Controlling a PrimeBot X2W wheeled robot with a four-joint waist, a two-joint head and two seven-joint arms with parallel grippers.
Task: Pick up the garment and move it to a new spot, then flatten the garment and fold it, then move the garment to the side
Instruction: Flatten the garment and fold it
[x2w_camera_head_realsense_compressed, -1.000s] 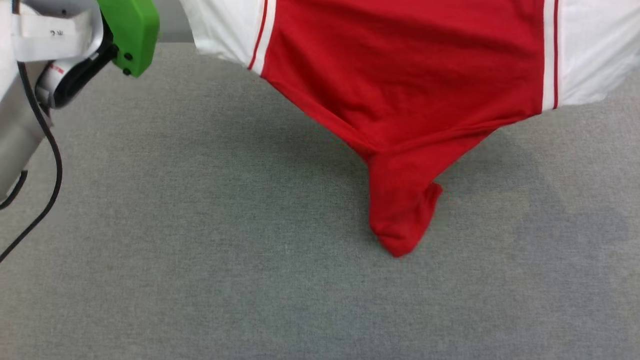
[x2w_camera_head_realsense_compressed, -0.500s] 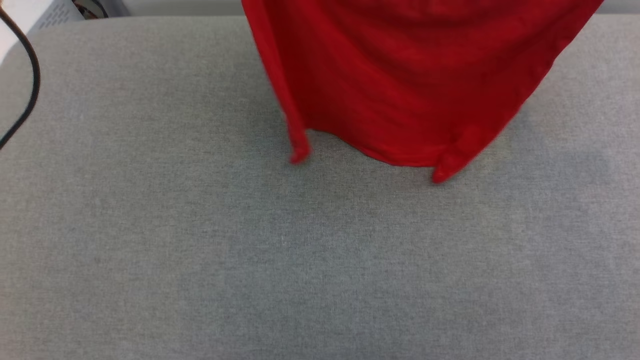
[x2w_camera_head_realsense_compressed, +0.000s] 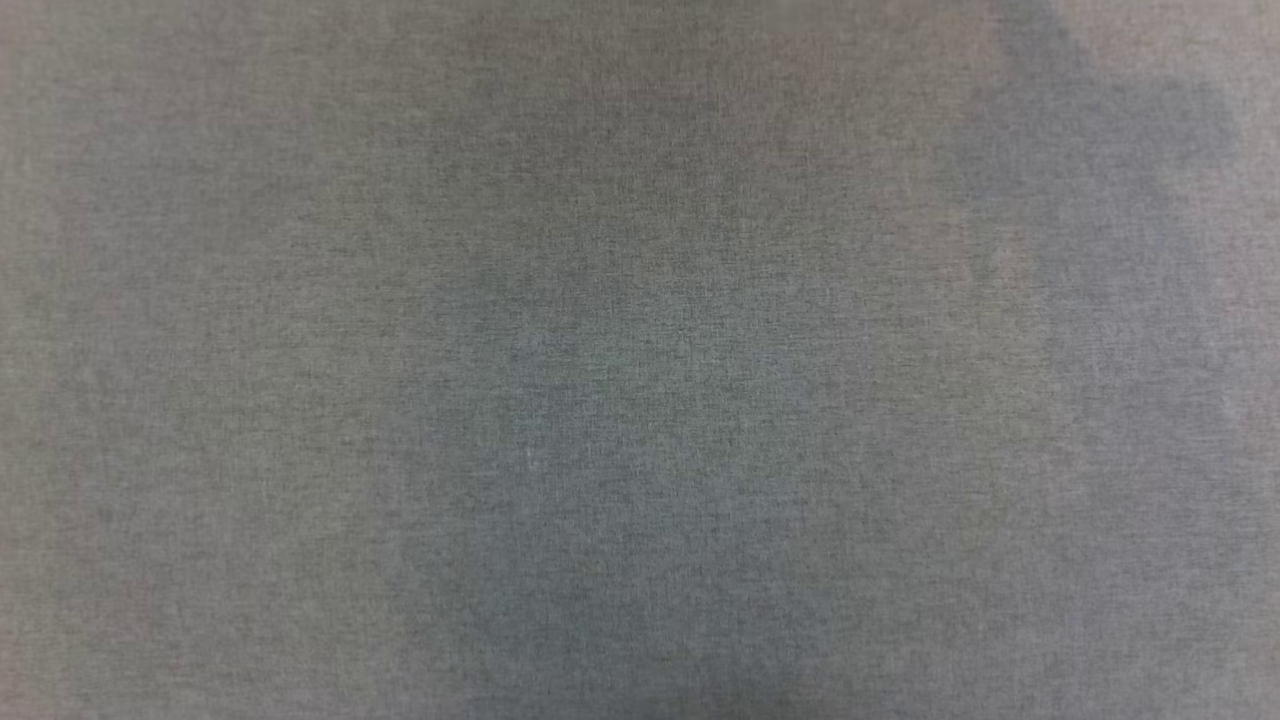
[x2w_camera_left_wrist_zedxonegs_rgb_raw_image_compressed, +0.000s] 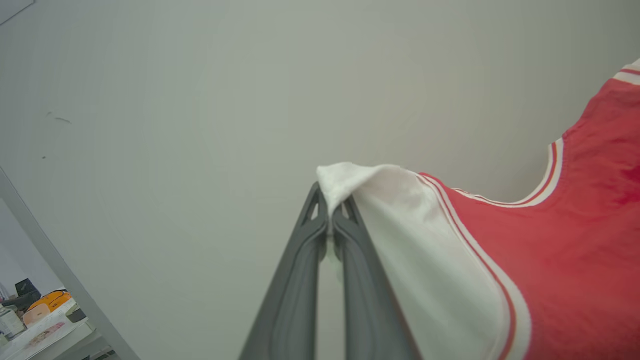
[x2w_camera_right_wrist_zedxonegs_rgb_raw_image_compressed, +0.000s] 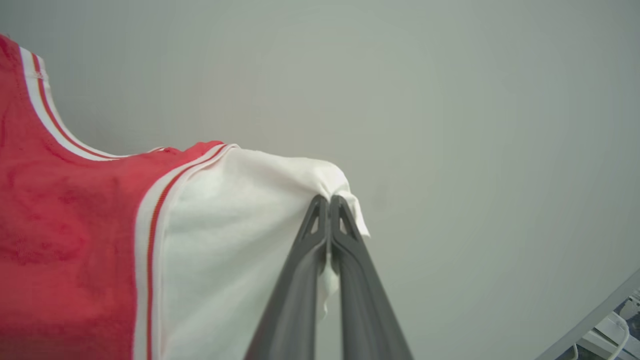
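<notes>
The garment (x2w_camera_left_wrist_zedxonegs_rgb_raw_image_compressed: 550, 240) is a red jersey with white sleeves and white-and-red striped trim, held up in the air in front of a plain pale wall. My left gripper (x2w_camera_left_wrist_zedxonegs_rgb_raw_image_compressed: 330, 205) is shut on the edge of one white sleeve, which folds over its fingertips. In the right wrist view the garment (x2w_camera_right_wrist_zedxonegs_rgb_raw_image_compressed: 65, 235) hangs to the left, and my right gripper (x2w_camera_right_wrist_zedxonegs_rgb_raw_image_compressed: 329, 200) is shut on the edge of the other white sleeve. The red body and its curved neckline stretch between the two grips. The lower part of the garment is out of view.
The grey cloth-covered table (x2w_camera_head_realsense_compressed: 640, 400) spreads across the head view with soft shadows on it. A cluttered bench (x2w_camera_left_wrist_zedxonegs_rgb_raw_image_compressed: 35, 315) shows at the lower left of the left wrist view, and a bit of equipment (x2w_camera_right_wrist_zedxonegs_rgb_raw_image_compressed: 610, 330) at the lower right of the right wrist view.
The garment's red hem rose off the table and left the top of the head view. The view itself has shifted, and the table now lies in shadow.
</notes>
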